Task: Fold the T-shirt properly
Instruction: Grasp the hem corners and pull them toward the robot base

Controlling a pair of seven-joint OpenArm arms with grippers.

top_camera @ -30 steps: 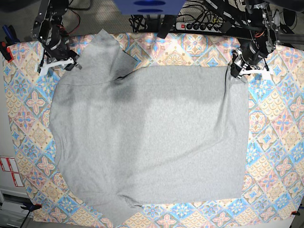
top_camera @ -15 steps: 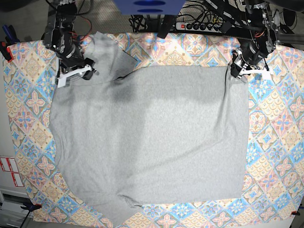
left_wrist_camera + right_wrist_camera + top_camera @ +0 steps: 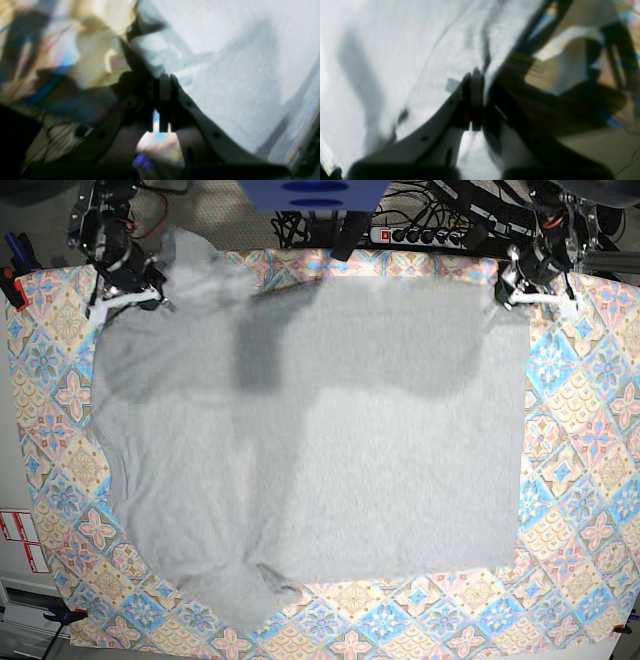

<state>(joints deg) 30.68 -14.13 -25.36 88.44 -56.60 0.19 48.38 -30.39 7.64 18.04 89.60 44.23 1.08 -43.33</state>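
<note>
The grey T-shirt [image 3: 320, 430] lies spread plain side up over the patterned tablecloth [image 3: 580, 480], its far edge raised and blurred. At the shirt's far right corner in the base view, my left gripper [image 3: 517, 290] is shut on the cloth. The left wrist view shows its fingertips [image 3: 162, 80] pinched on a fold of grey fabric [image 3: 225, 62]. My right gripper [image 3: 135, 295] holds the far left corner beside a sleeve. In the right wrist view it [image 3: 473, 75] is shut on the shirt's edge [image 3: 395, 50]. A sleeve bunches at the near left [image 3: 250, 595].
A power strip with cables [image 3: 420, 235] and a blue block [image 3: 310, 195] sit beyond the table's far edge. A red clamp [image 3: 10, 280] grips the tablecloth at the left edge. Tablecloth shows around the shirt on the right and near sides.
My right gripper has closed on the shirt's far left corner. Both grippers have moved toward the table's far edge, pulling the shirt's top edge with them, and the near hem has slid away.
</note>
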